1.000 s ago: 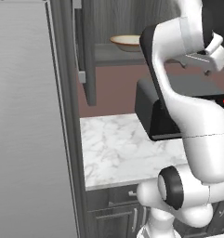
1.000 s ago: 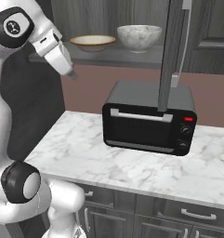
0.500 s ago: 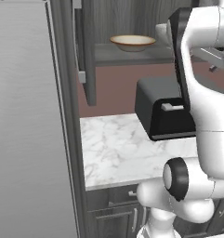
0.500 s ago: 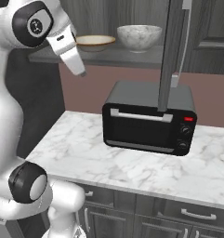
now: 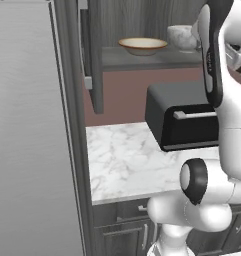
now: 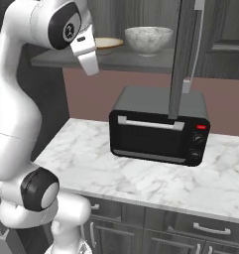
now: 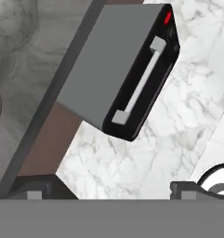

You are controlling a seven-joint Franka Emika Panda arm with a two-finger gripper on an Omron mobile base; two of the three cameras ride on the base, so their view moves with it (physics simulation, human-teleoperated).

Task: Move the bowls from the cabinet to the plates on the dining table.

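Observation:
The cabinet's shelf (image 5: 142, 59) (image 6: 116, 58) carries both bowls. The wide cream bowl (image 5: 142, 46) with a tan rim sits left of the rounder marbled bowl (image 5: 181, 36) (image 6: 149, 38). In the right base view the arm's wrist covers part of the cream bowl (image 6: 110, 44). My gripper (image 7: 112, 189) hangs open and empty in front of the shelf, pointing down at the toaster oven (image 7: 132, 79). The marbled bowl (image 7: 11, 23) lies at the hand view's top left corner. The plates and the dining table are out of view.
A black toaster oven (image 5: 184, 120) (image 6: 160, 126) stands on the marble worktop (image 5: 127, 160) (image 6: 141, 173) under the shelf. Open cabinet doors (image 5: 94, 60) (image 6: 184, 54) hang at both sides of the shelf. A tall steel fridge (image 5: 32, 140) borders the worktop's left.
The arm has swung up and closer to the shelf, its wrist now in front of the cream bowl in the right base view. The jaws have stayed open. The bowls have not moved.

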